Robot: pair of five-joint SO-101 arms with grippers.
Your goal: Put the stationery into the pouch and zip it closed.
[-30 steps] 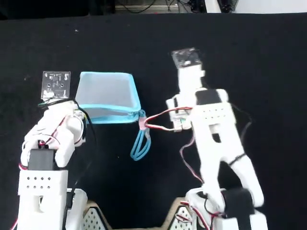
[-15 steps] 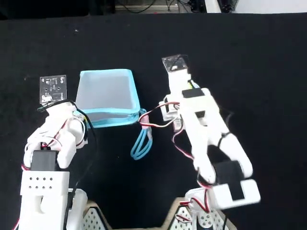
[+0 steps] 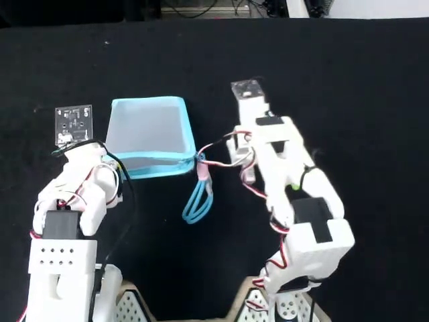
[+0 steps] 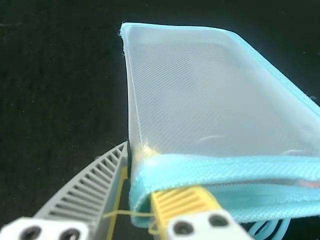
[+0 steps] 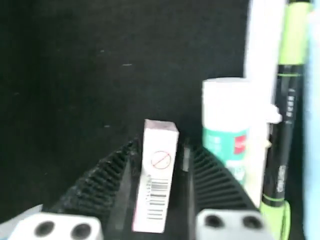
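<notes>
Pinches the pouch's (image 4: 200,95) zip corner in the left gripper (image 4: 142,170), body stretching away from the fingers. Is closing the right gripper around the eraser (image 5: 157,170) lengthwise; glue stick (image 5: 225,120) and pen (image 5: 285,100) parallel alongside, bare table (image 5: 75,75) beyond the fingertips.

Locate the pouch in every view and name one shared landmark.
High view: pouch left of centre, by the left gripper.
Left wrist view: close ahead, zip corner in the left gripper.
Right wrist view: cannot tell; a pale blue strip might be it.
Landmark: blue loop at the zip's end.
</notes>
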